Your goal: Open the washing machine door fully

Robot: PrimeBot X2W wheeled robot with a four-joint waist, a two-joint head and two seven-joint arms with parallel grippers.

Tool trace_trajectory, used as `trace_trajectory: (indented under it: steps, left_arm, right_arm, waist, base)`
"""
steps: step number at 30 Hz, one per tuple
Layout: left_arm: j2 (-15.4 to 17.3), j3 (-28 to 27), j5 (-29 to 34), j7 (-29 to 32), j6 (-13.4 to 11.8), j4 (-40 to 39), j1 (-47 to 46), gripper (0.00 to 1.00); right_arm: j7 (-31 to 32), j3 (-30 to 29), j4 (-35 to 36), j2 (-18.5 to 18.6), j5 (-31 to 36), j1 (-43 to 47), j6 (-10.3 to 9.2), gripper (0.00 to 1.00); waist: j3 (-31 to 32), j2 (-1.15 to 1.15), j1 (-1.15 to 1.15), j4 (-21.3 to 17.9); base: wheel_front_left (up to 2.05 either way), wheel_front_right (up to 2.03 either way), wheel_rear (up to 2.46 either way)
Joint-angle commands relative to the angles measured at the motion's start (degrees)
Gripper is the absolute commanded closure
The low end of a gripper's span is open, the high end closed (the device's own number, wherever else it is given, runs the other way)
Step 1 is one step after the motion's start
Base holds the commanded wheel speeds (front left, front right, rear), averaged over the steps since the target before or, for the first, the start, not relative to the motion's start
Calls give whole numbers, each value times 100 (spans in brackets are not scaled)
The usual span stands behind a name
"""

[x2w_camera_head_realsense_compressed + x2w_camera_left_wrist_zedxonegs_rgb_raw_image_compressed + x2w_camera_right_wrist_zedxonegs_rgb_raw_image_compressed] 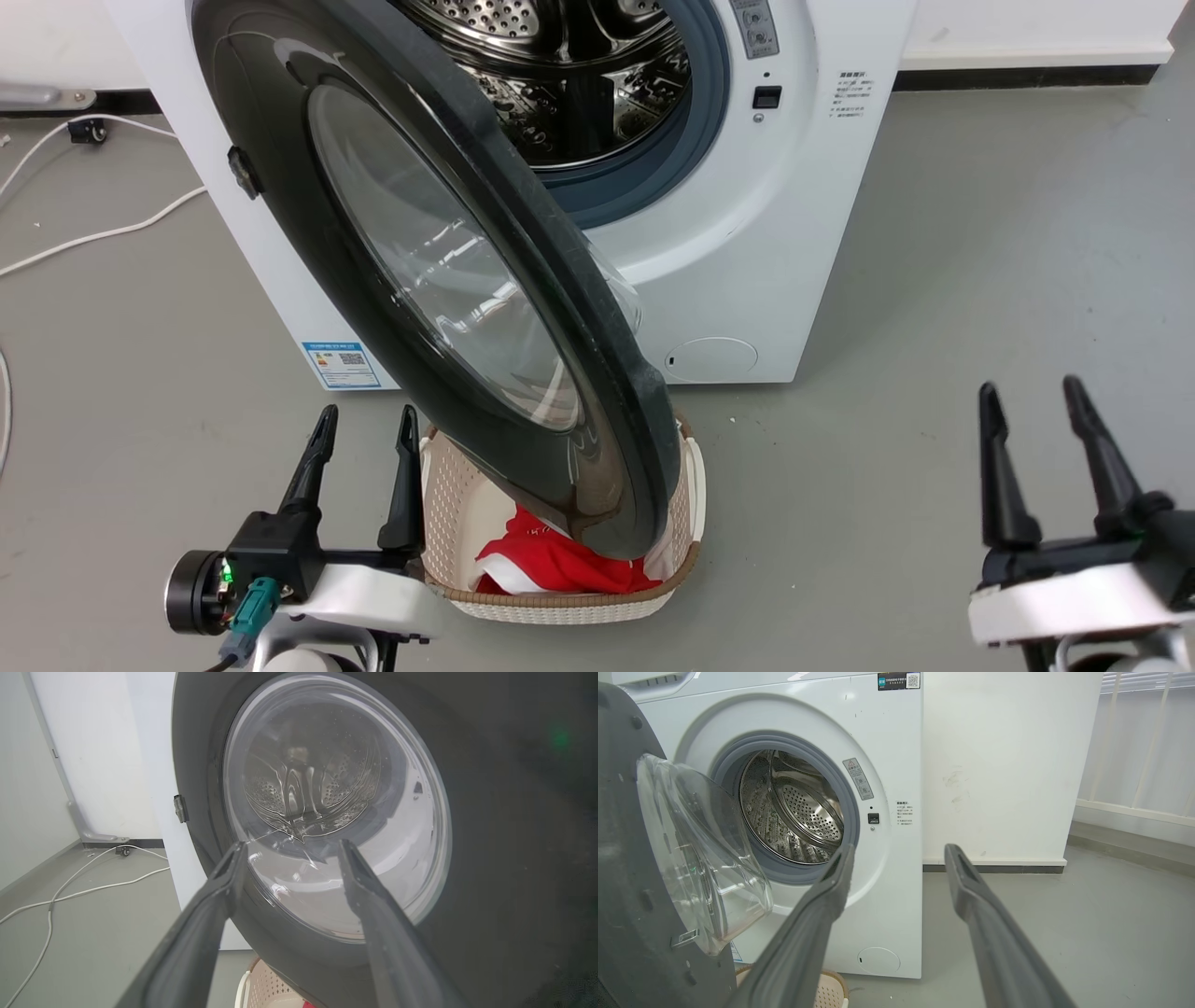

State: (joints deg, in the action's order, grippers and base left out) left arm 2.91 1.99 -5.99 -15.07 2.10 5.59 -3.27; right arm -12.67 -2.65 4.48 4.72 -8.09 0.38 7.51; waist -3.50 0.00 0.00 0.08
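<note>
The door (448, 280) stands half open above the basket (560, 607) at the washing machine's (747, 243) front, and with the left gripper (367, 413) and right gripper (1027, 385) both spread and empty, a push could skid off its glossy face.

Floor (934, 280): washing machine (747, 261), basket (560, 605), cable (93, 235)

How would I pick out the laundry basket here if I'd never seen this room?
Find the big white washing machine, then follow its open black door down to its lowest edge. On the grey floor under that edge sits the basket, beside the left claw. It is cream and perforated, with a brownish rim and red cloth inside.
</note>
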Motion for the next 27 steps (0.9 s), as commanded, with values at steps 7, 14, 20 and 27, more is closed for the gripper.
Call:
trace_trajectory:
  steps: [7,14,20,27]
  left_arm:
    - [-5,-44,80,-14,37,-4,-32,0]
    - [-5,-31,124,-14,77,16,1,0]
    - [-5,-26,156,-14,92,23,2,0]
    - [-5,4,173,-14,109,76,41,0]
  right_arm:
    - [99,53,15,-162,668,507,-3,0]
    - [24,50,-177,-193,509,514,-3,0]
    - [-32,54,-260,-194,398,410,-3,0]
    - [-77,54,-306,-195,354,412,-3,0]
  waist:
    - [6,0,0,-10]
    - [14,0,0,-55]
    - [5,0,0,-68]
    - [37,0,0,-54]
  base:
    - [0,0,0]
    - [0,0,0]
    - [0,0,0]
    - [0,0,0]
